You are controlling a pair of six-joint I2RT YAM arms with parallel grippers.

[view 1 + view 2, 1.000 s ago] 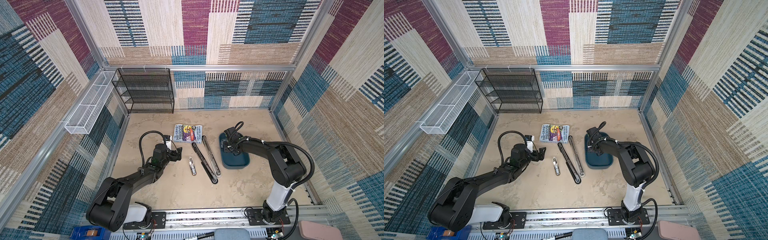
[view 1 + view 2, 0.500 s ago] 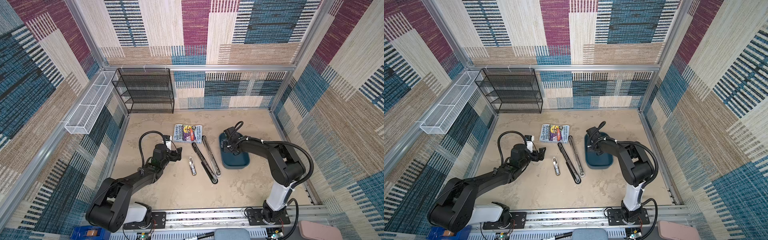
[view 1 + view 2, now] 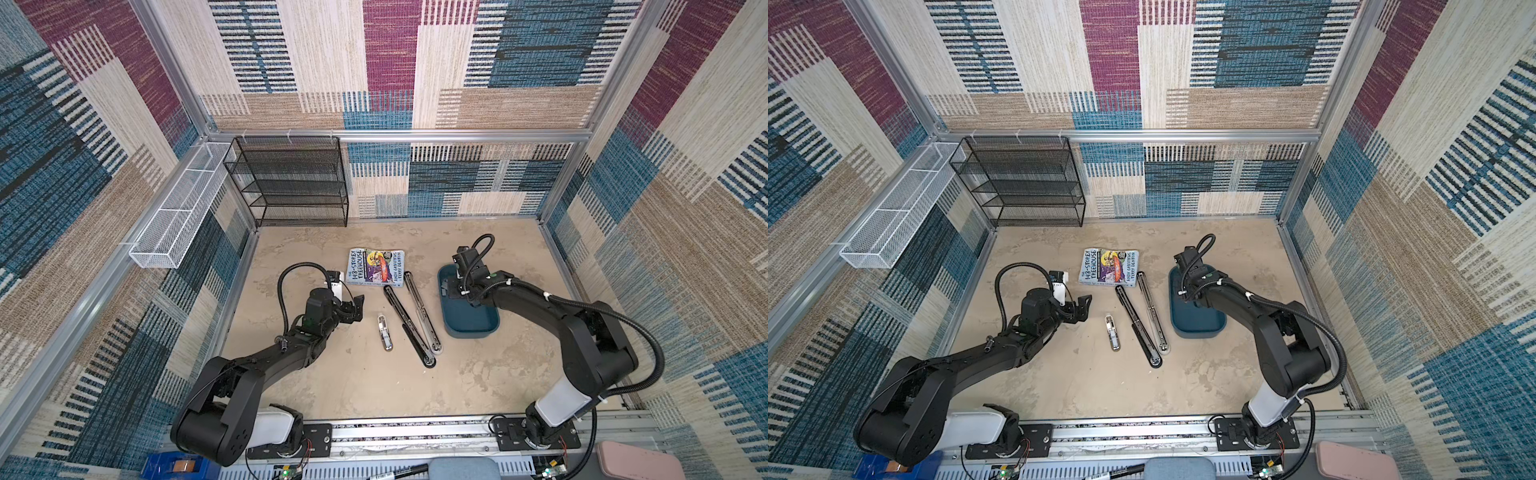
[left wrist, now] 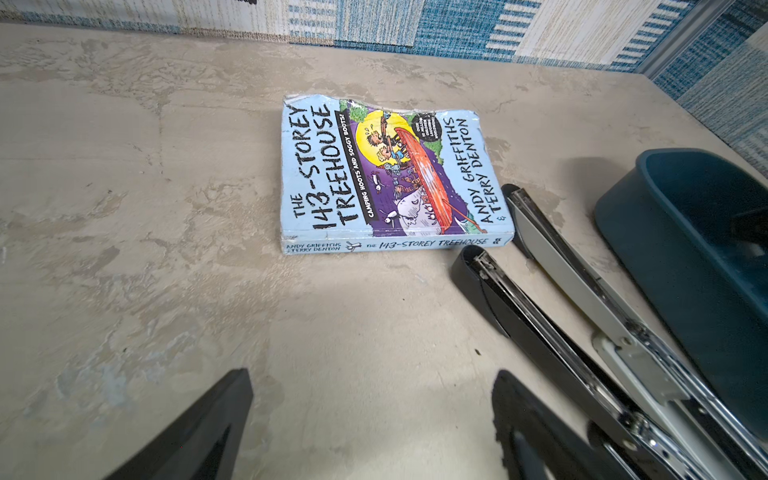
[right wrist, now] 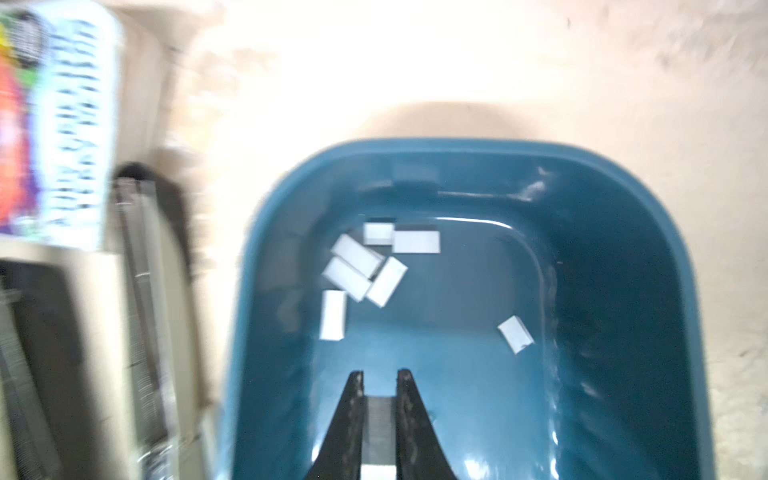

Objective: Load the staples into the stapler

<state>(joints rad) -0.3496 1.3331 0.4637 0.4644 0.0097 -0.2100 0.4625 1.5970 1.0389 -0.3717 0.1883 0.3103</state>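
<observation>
Tabletop (image 3: 365, 386) unchanged; right gripper (image 5: 380, 374) now clamped on staple strip (image 5: 379, 428).

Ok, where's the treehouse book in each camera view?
Top view: book mid-table, just beyond the open stapler.
Top view: same spot.
Left wrist: central, cover fully visible.
Right wrist: blurred, cut off at the picture's edge.
Shared landmark: the stapler beside it.
</observation>
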